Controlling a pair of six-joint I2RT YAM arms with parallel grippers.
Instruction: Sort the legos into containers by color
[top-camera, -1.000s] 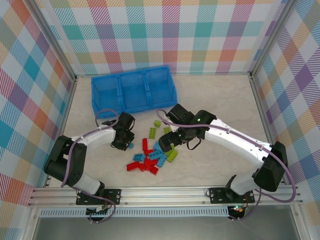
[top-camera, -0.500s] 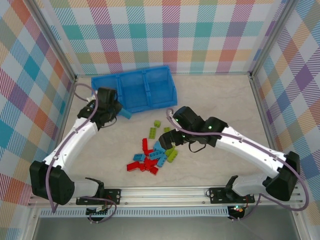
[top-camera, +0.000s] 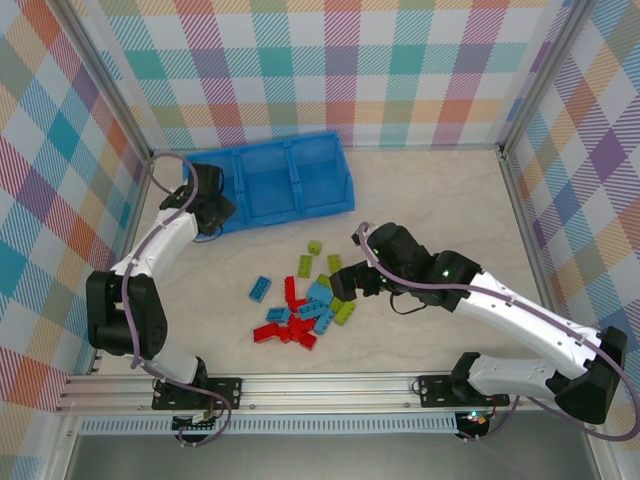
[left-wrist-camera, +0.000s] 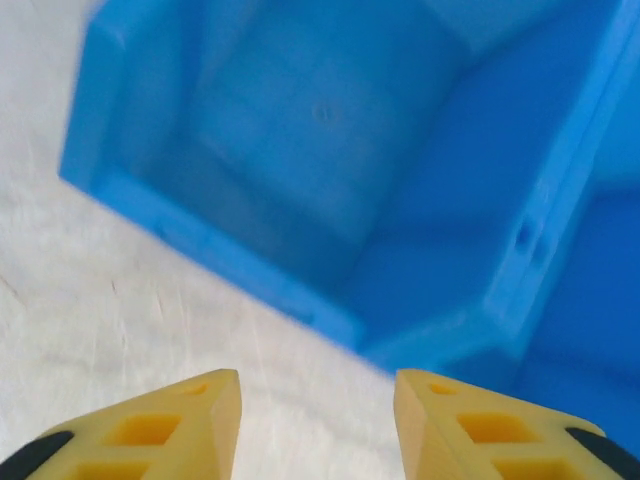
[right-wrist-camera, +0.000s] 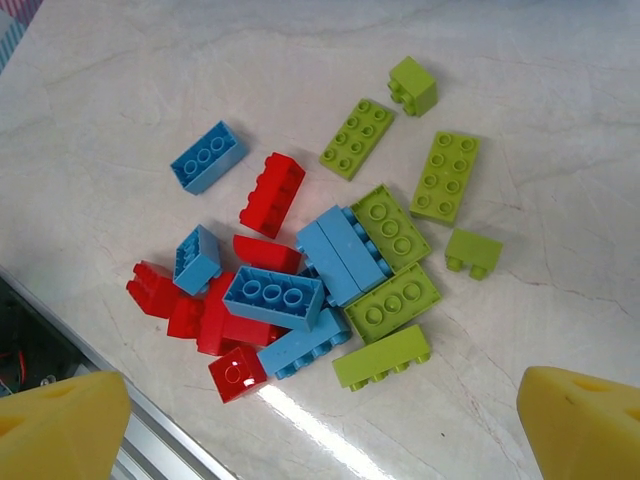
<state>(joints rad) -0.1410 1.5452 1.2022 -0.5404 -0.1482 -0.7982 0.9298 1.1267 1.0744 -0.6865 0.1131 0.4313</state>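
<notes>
Legos (top-camera: 305, 310) heaped, blue tray (top-camera: 290, 214) waiting
From above, the legos lie in a pile on the table (top-camera: 450, 200), near the blue tray. Left camera: the left claw (left-wrist-camera: 315, 400) hangs partly open and empty over the tray's end box. Right camera: the right claw (right-wrist-camera: 320, 425) gapes wide, empty, above the pile. The bricks look light, hard and slippery; pinch the flat sides.

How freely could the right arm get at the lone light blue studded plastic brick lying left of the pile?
Probably yes: the light blue brick lies apart on bare table, nothing over it, and the right gripper hangs open near the pile.
</notes>
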